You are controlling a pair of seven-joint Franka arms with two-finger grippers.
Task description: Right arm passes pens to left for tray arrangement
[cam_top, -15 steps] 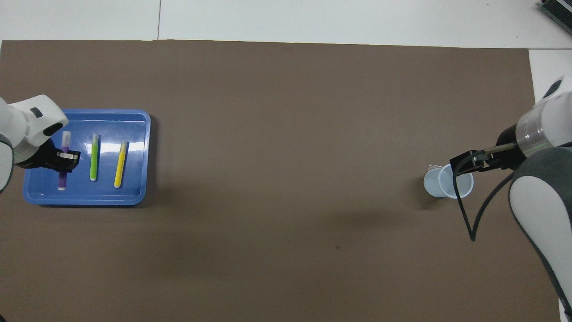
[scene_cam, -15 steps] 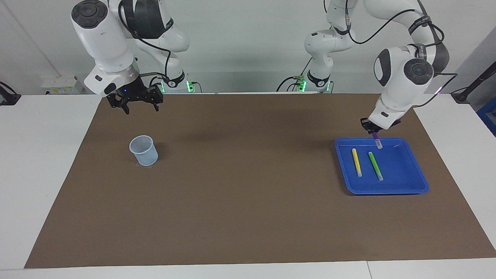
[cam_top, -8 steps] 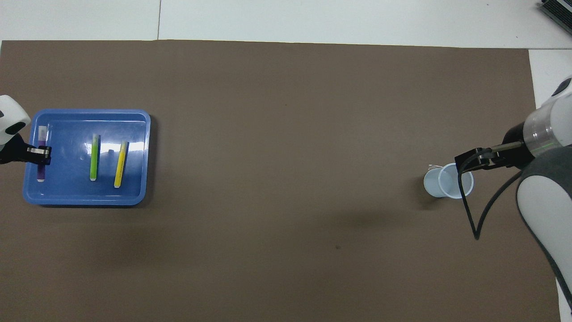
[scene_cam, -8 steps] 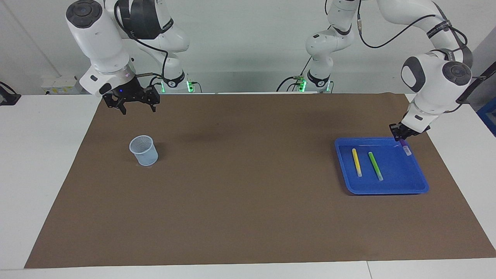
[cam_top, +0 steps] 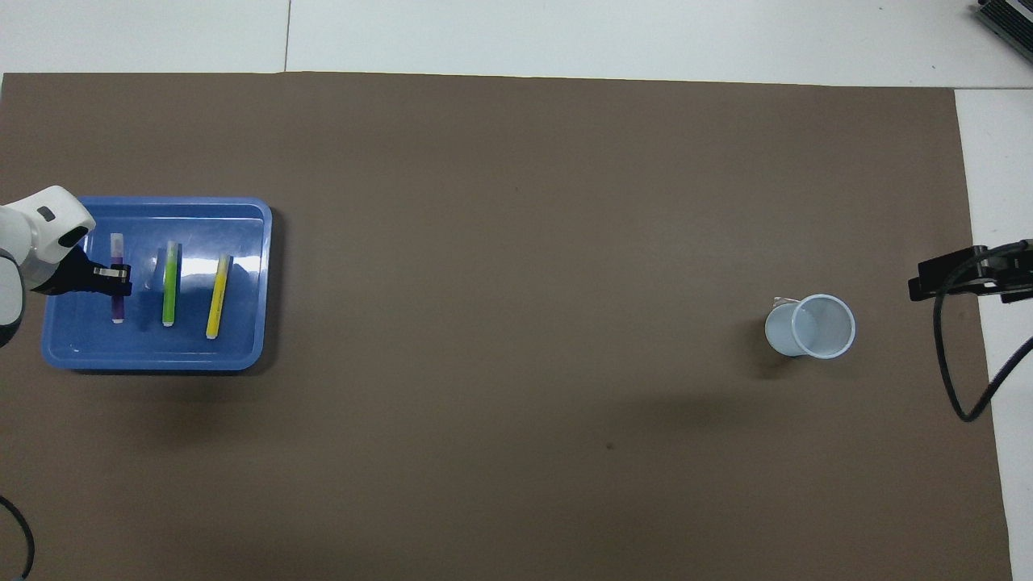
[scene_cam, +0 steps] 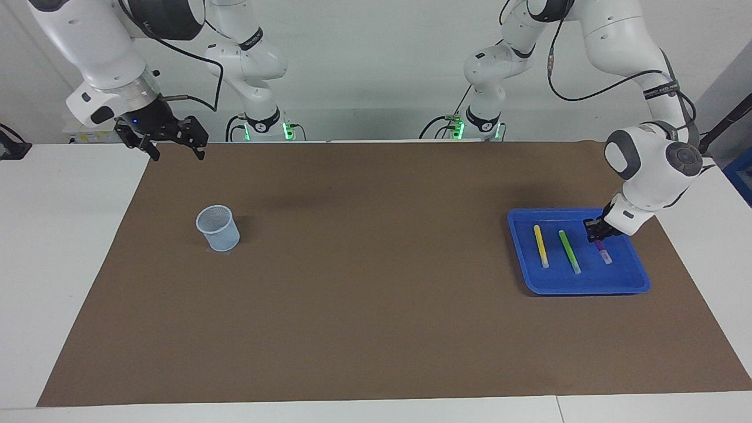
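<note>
Purple pen (scene_cam: 603, 252): pinched by left gripper (scene_cam: 596, 234), lower right of frame, held parallel to green pen (scene_cam: 568, 251) in blue tray (scene_cam: 587, 285); right gripper (scene_cam: 170, 141) spread, moving.

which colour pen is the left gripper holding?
Purple pen, with a pale end, in the left gripper over the tray. Clearest overhead.

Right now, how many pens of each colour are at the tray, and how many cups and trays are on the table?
Yellow pen: 1, lying in the tray
Green pen: 1, lying in the tray
Purple pen: 1, over the tray, held by the shut left pincer
Blue tray: 1
Pale-blue cup: 1
Total: 5 things, 3 of them pens
</note>
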